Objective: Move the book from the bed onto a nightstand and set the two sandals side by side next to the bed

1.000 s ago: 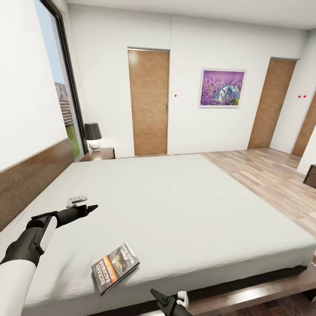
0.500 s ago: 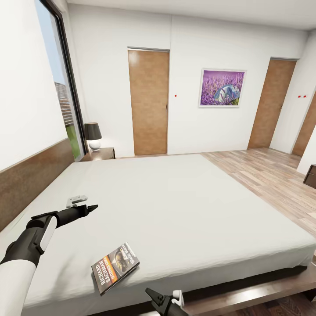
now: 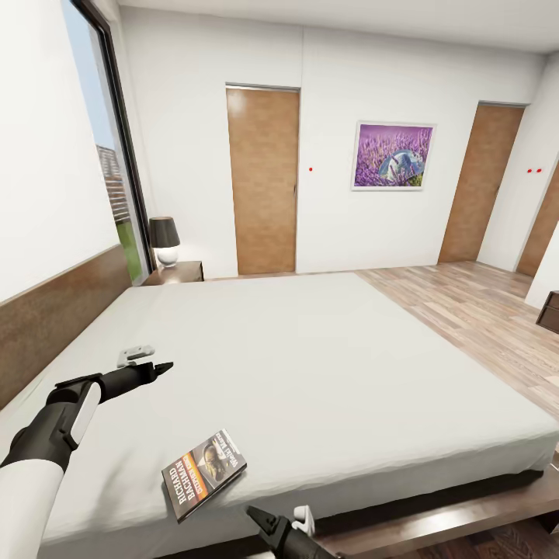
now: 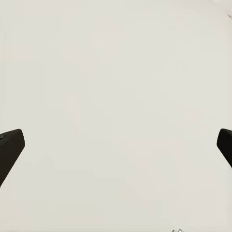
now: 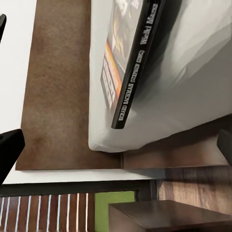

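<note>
Head view, book: book [image 3: 204,474] lies flat on the bed [image 3: 326,373], lower left of frame, close to the near mattress edge. Long axis runs diagonally, lower left to upper right.
Head view, right arm: right end effector [image 3: 273,525] at bottom centre, just below and right of the book, fingers aimed up-left toward it. Nearer arm by my read. Fingers apart, nothing held.
Head view, left arm: left end effector [image 3: 147,365] at mid left over the mattress, well apart from the book. A nightstand [image 3: 175,272] with a lamp [image 3: 164,241] sits at the far bed corner.
Left wrist view: bare mattress; both finger tips at the frame edges, wide open, empty.
Right wrist view: book [image 5: 128,67] edge-on at top centre, spine facing the camera, on the mattress rim; fingers spread wide, empty.
</note>
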### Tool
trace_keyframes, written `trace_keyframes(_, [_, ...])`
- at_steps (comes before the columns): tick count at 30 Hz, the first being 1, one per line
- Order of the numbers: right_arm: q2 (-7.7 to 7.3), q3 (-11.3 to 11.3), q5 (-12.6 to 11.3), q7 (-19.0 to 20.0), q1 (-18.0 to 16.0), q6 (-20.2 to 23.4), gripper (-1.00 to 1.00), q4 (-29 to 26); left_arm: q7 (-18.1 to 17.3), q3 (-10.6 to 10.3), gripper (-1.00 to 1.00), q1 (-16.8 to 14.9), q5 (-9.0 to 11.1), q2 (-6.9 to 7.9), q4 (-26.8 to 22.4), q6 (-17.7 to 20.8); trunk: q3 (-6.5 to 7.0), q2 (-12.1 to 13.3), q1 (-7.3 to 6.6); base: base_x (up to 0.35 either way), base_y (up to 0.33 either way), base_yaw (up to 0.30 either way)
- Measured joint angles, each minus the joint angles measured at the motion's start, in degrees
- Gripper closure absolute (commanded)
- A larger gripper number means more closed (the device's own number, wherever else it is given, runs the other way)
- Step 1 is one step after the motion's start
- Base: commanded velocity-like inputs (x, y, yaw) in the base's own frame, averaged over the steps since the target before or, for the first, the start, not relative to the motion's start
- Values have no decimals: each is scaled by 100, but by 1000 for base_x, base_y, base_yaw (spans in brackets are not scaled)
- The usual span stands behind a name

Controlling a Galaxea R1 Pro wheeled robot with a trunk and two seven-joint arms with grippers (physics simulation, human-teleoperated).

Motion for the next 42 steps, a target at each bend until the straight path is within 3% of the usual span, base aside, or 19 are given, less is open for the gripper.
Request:
trace_keyframes(14, [54, 265, -7, -157, -114, 433, -100, -114, 5, -5, -100, 0, -1, -8, 0, -1, 0, 0, 0, 0, 0, 0])
trace_keyframes(42, [54, 500, -14, -174, -151, 483, -100, -458, 5, -9, -100, 0, -20, -104, 0, -30, 0, 0, 0, 0, 0, 0])
